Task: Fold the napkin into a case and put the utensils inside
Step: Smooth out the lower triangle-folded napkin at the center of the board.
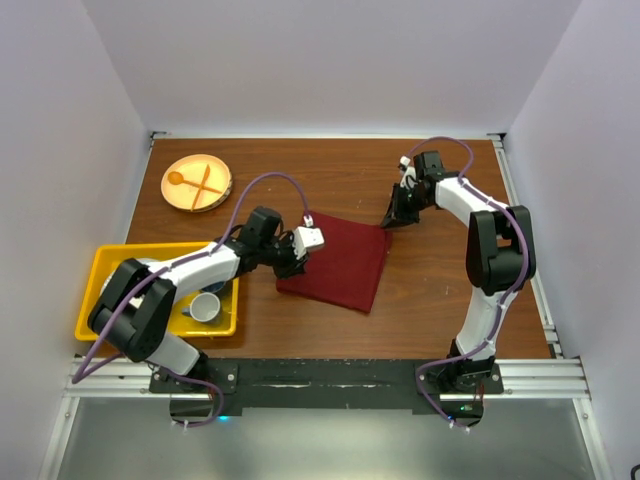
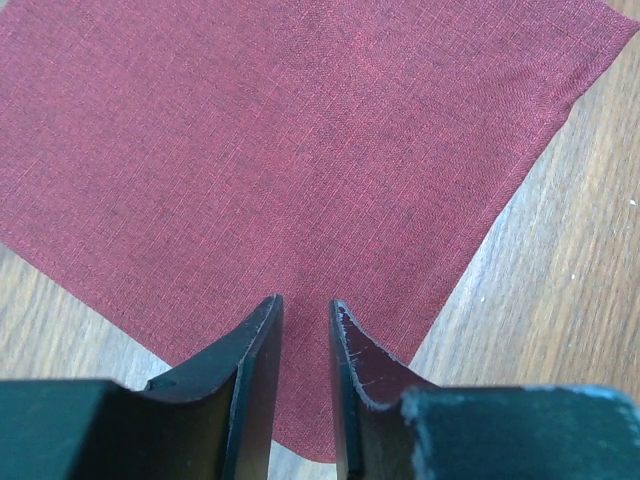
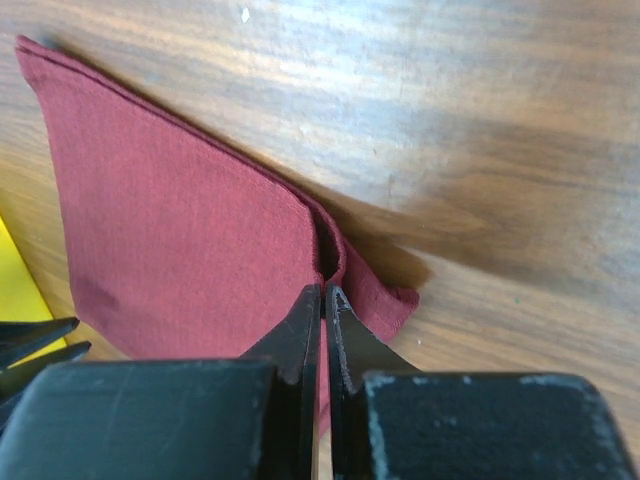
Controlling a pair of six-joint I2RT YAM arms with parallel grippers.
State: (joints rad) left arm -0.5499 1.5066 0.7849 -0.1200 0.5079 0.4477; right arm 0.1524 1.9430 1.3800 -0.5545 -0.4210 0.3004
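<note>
On the wooden table [image 1: 430, 300], near its middle, one maroon napkin [image 1: 340, 265] lies flat as a tilted square, and you have both grippers at it. Your right gripper [image 3: 322, 292] is clenched on the napkin's far right corner, jaws pressed together with a raised fold of cloth pinched between them. Two layers show along that edge in the right wrist view. Your left gripper [image 2: 305, 305] sits at the napkin's left edge, jaws parted by a narrow gap above flat cloth, grasping nothing.

Left of the napkin stands one yellow tray [image 1: 105, 260] with one pale cup [image 1: 207, 306] inside it. Your left arm reaches across the tray on its way to the napkin and hides part of what lies in there, so the rest of its contents cannot be told.

Farther back and to the left of the napkin, well apart from it, sits one round wooden plate [image 1: 222, 192]. It carries one orange spoon [image 1: 177, 180] and one orange fork [image 1: 208, 180], laid crossed. Your right arm bends in from the napkin's right side, over bare wood.
</note>
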